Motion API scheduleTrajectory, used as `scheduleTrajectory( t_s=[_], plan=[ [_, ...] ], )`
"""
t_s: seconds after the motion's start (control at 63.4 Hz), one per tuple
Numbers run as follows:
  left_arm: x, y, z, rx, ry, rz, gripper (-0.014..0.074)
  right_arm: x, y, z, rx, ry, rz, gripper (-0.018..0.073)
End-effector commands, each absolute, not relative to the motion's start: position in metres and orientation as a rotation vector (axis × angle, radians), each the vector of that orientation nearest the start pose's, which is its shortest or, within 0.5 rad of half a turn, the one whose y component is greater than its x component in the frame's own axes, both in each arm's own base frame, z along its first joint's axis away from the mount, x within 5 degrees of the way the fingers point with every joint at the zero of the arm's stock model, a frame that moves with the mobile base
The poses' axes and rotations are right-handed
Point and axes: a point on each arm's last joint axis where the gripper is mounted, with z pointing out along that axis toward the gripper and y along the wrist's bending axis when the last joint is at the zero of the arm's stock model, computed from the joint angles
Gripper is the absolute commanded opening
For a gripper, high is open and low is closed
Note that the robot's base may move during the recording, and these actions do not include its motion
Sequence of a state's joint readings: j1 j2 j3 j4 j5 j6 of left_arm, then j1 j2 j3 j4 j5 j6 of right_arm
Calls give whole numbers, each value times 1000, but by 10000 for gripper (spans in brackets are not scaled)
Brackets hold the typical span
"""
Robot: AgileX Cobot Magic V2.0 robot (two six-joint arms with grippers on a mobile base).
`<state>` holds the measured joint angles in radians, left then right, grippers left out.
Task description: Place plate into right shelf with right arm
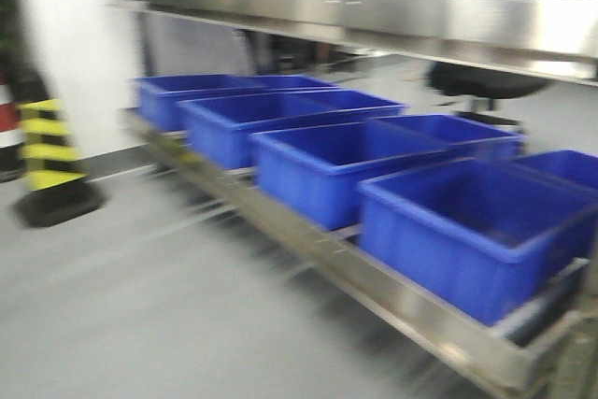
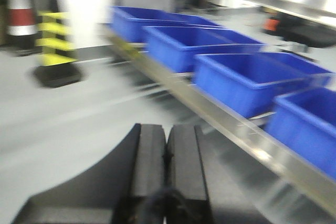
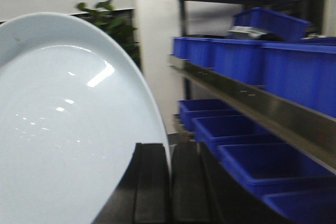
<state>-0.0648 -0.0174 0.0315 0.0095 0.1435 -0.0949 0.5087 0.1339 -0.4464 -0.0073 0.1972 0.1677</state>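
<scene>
Plate [image 3: 68, 129]: white, glossy; rim clamped in your right pincer [image 3: 169, 153], off to one side of right shelf [image 3: 247, 100], not yet on it. Grasp done, I'd judge; approach and set-down left. Blue bins [image 3: 231, 129] line ledges. Left pincer [image 2: 167, 148]: clenched, nothing in it.

Blue plastic bins [image 1: 318, 170] are sitting in a row on the lower ledge of the brushed stainless-steel rack [image 1: 411, 310]. The glossy white round plate [image 3: 63, 129] is standing left of them, in the black right gripper [image 3: 169, 153].
</scene>
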Motion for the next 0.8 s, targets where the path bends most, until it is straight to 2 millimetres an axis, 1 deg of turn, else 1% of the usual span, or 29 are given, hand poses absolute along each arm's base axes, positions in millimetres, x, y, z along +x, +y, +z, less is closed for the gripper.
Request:
scheduleTrajectory(
  t_s=[0.0, 0.788],
  plan=[
    [56, -4, 195, -18, 1564, -130, -47, 30, 17, 352, -225, 1257, 569, 56],
    [56, -4, 195, -18, 1564, -130, -47, 30, 17, 352, -225, 1257, 569, 56]
  ],
)
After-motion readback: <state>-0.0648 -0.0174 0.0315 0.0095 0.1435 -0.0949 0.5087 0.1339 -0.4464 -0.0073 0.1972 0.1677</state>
